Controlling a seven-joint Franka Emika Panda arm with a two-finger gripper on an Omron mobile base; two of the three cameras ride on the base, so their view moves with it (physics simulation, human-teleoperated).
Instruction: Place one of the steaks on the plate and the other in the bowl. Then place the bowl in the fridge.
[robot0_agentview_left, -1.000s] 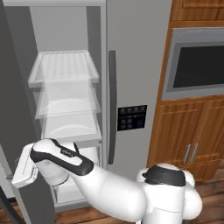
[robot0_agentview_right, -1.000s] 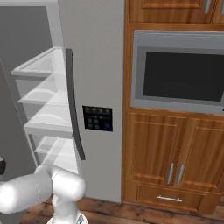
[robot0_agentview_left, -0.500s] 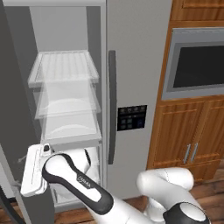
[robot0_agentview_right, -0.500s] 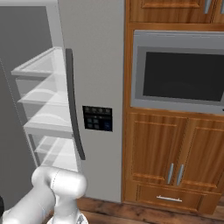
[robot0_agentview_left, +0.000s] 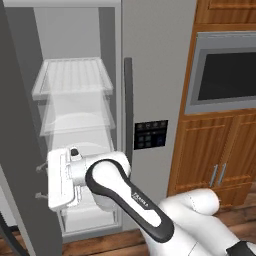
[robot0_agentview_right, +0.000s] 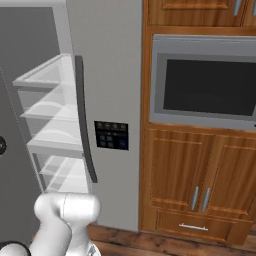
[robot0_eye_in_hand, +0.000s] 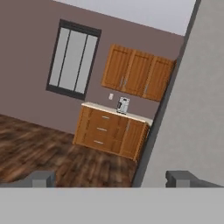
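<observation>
Kitchen, domestic — you face a tall grey fridge (robot0_agentview_left: 150, 75), left door open on clear shelves (robot0_agentview_left: 75, 82), beside a built-in oven (robot0_agentview_right: 205, 82) in wooden cabinets (robot0_agentview_right: 185, 180); dark plank floor (robot0_eye_in_hand: 43, 144), window (robot0_eye_in_hand: 72, 61) and a coffee machine (robot0_eye_in_hand: 123, 105) on a far tabletop.

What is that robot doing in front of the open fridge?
The white robot arm is reaching low in front of the fridge, whose left door is swung open so the clear shelves show. Its gripper is open and holds nothing; it faces out toward the room, at a wooden cabinet across the floor. Whether the bowl is inside cannot be told, because the arm covers the lower shelves.
</observation>
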